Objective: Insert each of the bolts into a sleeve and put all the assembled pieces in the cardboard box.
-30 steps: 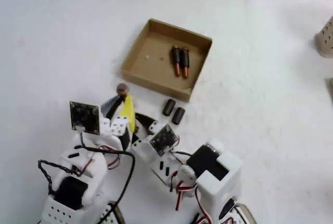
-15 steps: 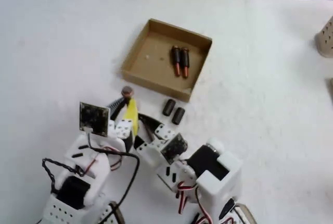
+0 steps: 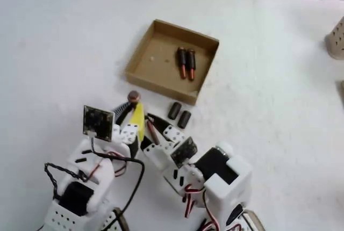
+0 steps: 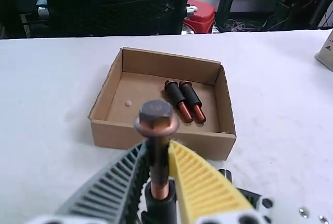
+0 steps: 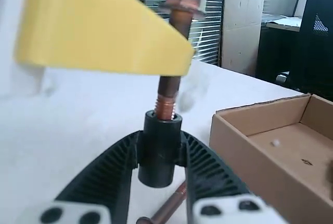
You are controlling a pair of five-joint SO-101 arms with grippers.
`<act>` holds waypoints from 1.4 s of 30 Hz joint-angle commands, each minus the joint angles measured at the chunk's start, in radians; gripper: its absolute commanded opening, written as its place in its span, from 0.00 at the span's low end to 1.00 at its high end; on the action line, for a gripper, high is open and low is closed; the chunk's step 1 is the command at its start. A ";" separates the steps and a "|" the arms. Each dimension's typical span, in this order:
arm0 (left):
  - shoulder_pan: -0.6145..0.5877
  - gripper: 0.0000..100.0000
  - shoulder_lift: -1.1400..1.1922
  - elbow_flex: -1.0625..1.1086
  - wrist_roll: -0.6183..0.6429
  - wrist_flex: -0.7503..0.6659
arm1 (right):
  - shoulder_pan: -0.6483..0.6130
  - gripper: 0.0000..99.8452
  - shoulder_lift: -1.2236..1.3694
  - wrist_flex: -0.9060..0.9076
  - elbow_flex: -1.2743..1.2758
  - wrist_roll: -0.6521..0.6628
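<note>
Your left jaws pinch a bolt (image 4: pixel 157 151), its tip inside the sleeve (image 5: pixel 159 148) your right jaws squeeze, on the near side of the cardboard box (image 4: pixel 156 135).

An office-like robotics lab or workroom, with a bench set up for small robot arms.

A broad white table (image 3: pixel 279 107) fills the high view. At its lower edge stand the left arm (image 3: pixel 86 182) and the right arm (image 3: pixel 215 177), both of plain white parts with loose exposed wires (image 3: pixel 129 182). At the top of the left wrist view, beyond the table, stand a black mesh-backed office chair (image 4: pixel 104 5) and a red container (image 4: pixel 200 20), with cables (image 4: pixel 244 24) lying on the floor at upper right. In the upper middle of the right wrist view hang slatted window blinds (image 5: pixel 205 10), with a pale desk (image 5: pixel 283 23) at right.
</note>
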 commanded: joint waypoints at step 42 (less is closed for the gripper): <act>0.008 0.27 -0.016 0.124 -0.358 0.054 | 0.068 0.02 -0.108 0.022 -0.008 -0.003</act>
